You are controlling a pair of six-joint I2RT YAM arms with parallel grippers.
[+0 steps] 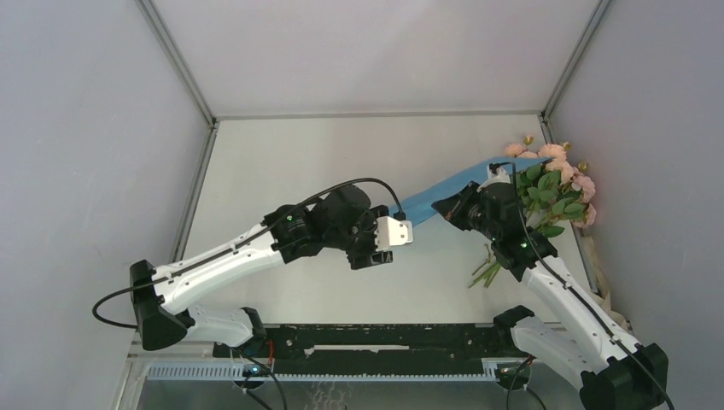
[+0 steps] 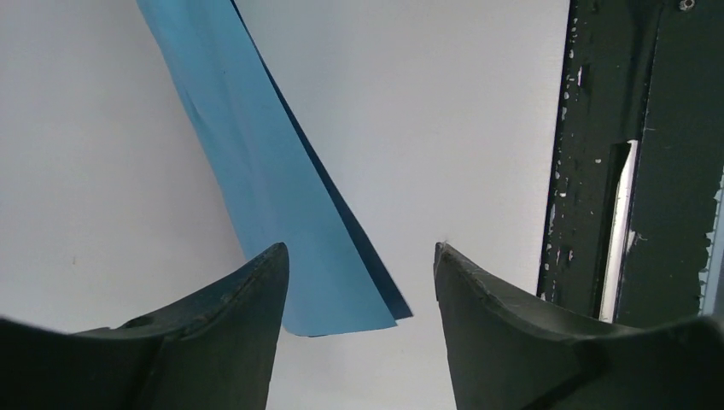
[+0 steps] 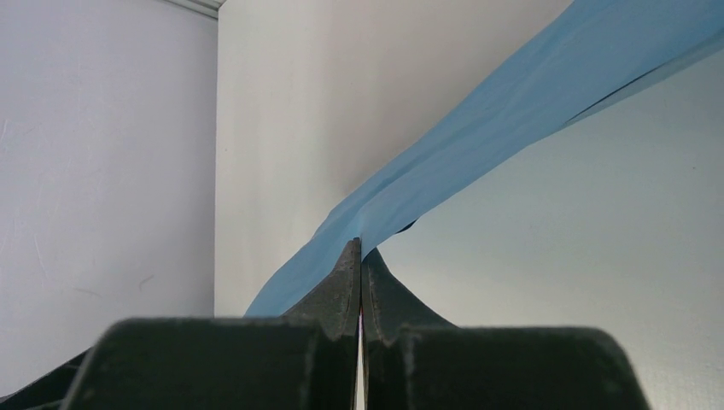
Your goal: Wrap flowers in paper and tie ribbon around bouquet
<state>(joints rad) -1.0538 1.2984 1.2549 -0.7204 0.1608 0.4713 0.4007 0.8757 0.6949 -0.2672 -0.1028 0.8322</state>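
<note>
The paper [image 1: 452, 184] hangs as a narrow folded light blue strip, running from the flowers toward the table's middle. My right gripper [image 1: 438, 207] is shut on the paper [image 3: 478, 145], whose edge is pinched at the fingertips [image 3: 360, 243]. The flowers [image 1: 555, 184], pink roses with green leaves, lie at the back right with their stems [image 1: 485, 273] under my right arm. My left gripper [image 1: 388, 243] hovers over the strip's loose end. In the left wrist view its gripper [image 2: 359, 249] is open, with the paper end [image 2: 324, 290] showing between the fingers, untouched. A cream strip, seemingly the ribbon [image 1: 601, 286], lies by the right wall.
A black rail [image 1: 384, 337] runs along the near table edge, also seen as the rail [image 2: 632, 154] in the left wrist view. Grey walls enclose the white table [image 1: 341, 162] on the left, back and right.
</note>
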